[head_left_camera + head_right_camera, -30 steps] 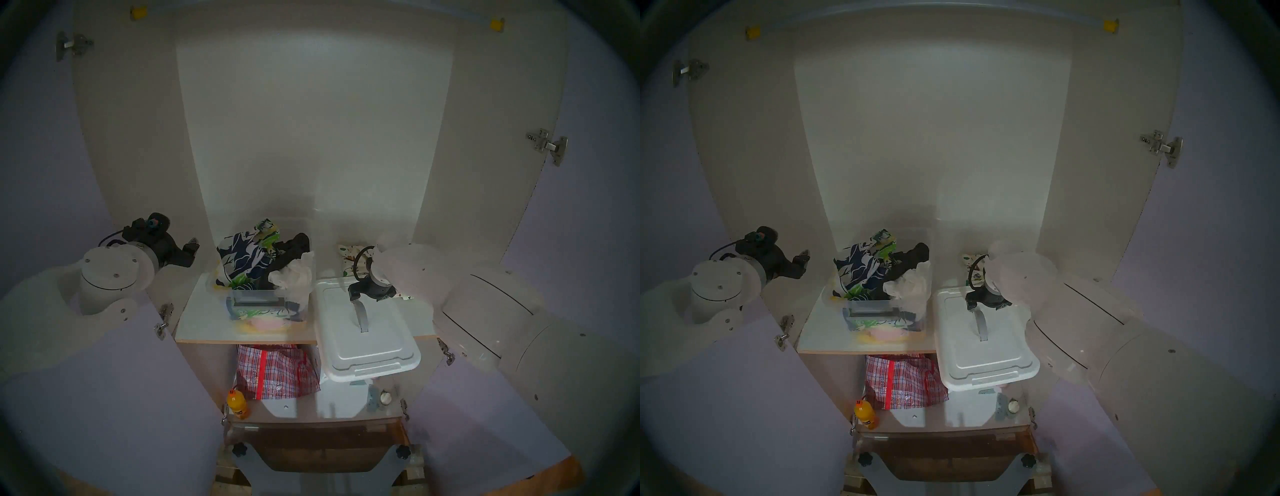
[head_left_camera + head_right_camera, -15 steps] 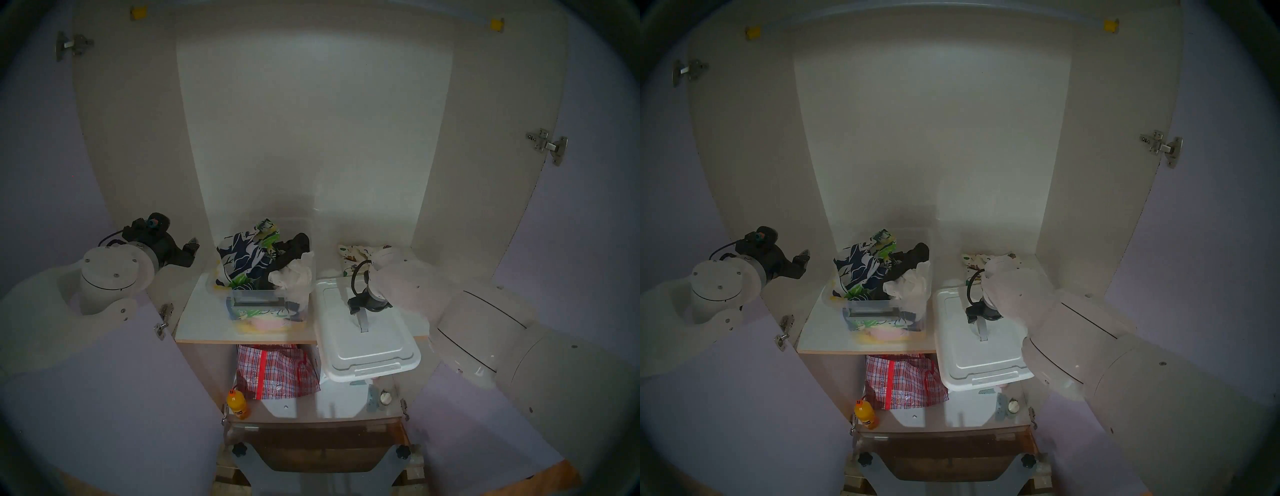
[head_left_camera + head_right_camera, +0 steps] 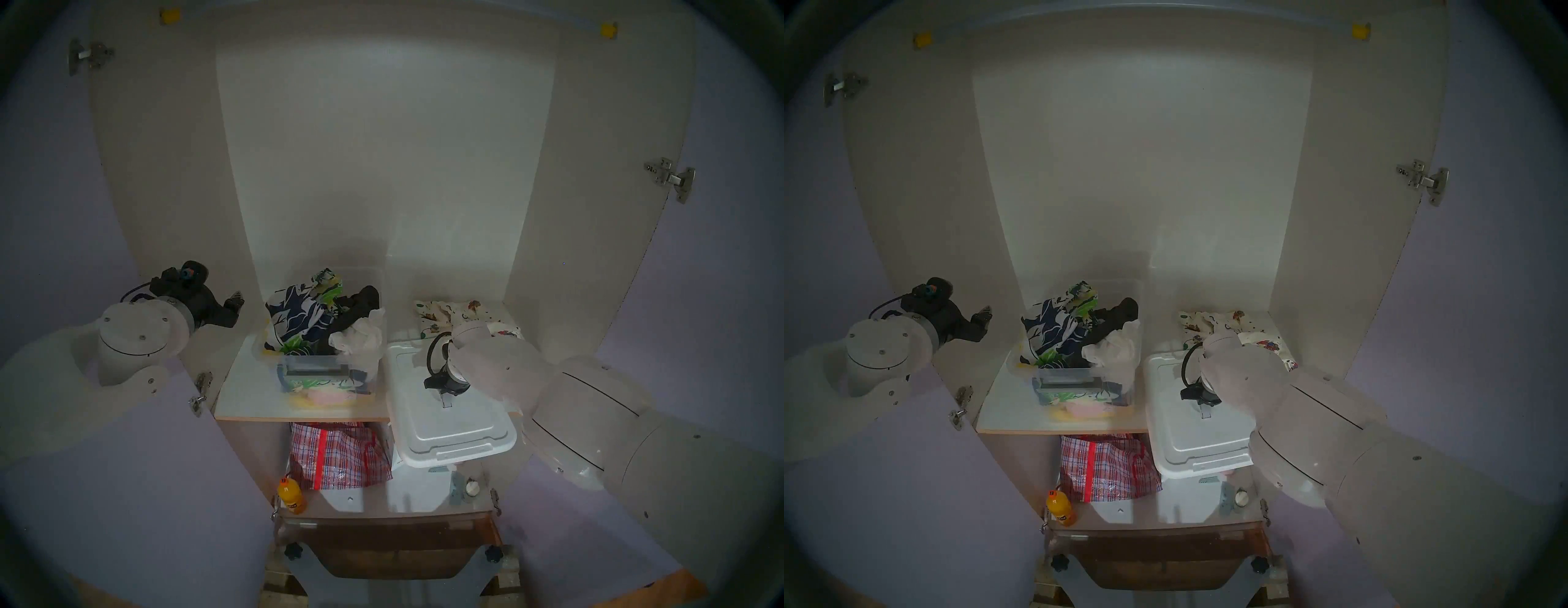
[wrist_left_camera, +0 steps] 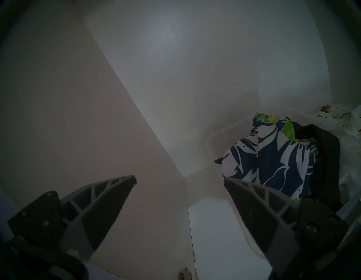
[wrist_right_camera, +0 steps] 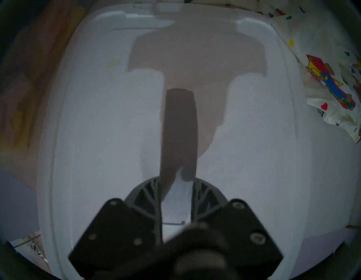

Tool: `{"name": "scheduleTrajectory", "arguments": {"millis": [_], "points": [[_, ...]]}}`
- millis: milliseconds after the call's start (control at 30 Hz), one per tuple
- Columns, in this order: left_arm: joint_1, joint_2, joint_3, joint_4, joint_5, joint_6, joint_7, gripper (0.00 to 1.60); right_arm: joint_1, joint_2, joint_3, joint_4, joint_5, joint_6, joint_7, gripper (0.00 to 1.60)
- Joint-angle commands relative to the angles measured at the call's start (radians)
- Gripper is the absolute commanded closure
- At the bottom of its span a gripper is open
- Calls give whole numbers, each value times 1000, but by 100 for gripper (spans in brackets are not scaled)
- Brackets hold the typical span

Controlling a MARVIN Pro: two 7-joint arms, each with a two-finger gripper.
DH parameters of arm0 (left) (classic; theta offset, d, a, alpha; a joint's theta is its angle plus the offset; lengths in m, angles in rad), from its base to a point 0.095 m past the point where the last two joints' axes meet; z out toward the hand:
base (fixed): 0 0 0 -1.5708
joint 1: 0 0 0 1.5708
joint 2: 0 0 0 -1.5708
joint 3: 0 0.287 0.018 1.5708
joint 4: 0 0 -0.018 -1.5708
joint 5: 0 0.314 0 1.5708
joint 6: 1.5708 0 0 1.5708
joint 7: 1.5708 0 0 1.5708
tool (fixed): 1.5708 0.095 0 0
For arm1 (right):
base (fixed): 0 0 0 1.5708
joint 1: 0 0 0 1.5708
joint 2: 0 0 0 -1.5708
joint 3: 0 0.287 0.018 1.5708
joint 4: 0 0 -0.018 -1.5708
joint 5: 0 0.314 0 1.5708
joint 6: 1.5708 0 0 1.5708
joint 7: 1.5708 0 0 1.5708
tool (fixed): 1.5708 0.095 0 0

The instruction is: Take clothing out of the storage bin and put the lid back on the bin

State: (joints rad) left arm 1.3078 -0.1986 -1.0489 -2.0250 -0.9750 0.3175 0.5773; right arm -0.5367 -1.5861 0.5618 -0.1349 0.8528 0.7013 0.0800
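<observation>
The clear storage bin (image 3: 316,366) stands open on the white shelf (image 3: 250,395), heaped with cloths. Its white lid (image 3: 454,426) lies to the right of it, overhanging the shelf's front edge. My right gripper (image 3: 442,389) is down on the lid's middle; in the right wrist view its fingers (image 5: 156,193) are shut on the grey strap handle (image 5: 178,127). The cream cartoon-print clothing (image 3: 441,312) lies on the shelf behind the lid, also seen at the right wrist view's edge as clothing (image 5: 332,91). My left gripper (image 4: 179,179) is open and empty, left of the bin by the cupboard's side wall.
A navy leaf-print cloth (image 3: 297,318), a black cloth (image 3: 358,303) and a white cloth (image 3: 360,337) stick out of the bin. On the lower shelf sit a red plaid bag (image 3: 339,454) and an orange bottle (image 3: 291,497). Both cupboard doors stand open.
My right arm came down onto the lid, uncovering more of the clothing, and its gripper closed on the grey handle. The left arm stayed still.
</observation>
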Motion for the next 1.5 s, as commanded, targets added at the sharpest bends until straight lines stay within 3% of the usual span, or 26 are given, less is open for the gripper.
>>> {"name": "scheduleTrajectory", "arguments": {"millis": [0,233,900,1467], "points": [[-23,12,-23,-7,5,-6,3,0,43,-6,28,-10,22,-28,-4,160],[-23,12,-22,-6,5,-6,2,0,145,-5,127,-4,64,-27,-20,160],[-22,10,-21,-5,5,-5,3,0,289,-12,406,-7,91,-40,-138,160],[-21,9,-18,-3,5,-5,3,0,372,19,470,-19,103,-59,-209,160]]}}
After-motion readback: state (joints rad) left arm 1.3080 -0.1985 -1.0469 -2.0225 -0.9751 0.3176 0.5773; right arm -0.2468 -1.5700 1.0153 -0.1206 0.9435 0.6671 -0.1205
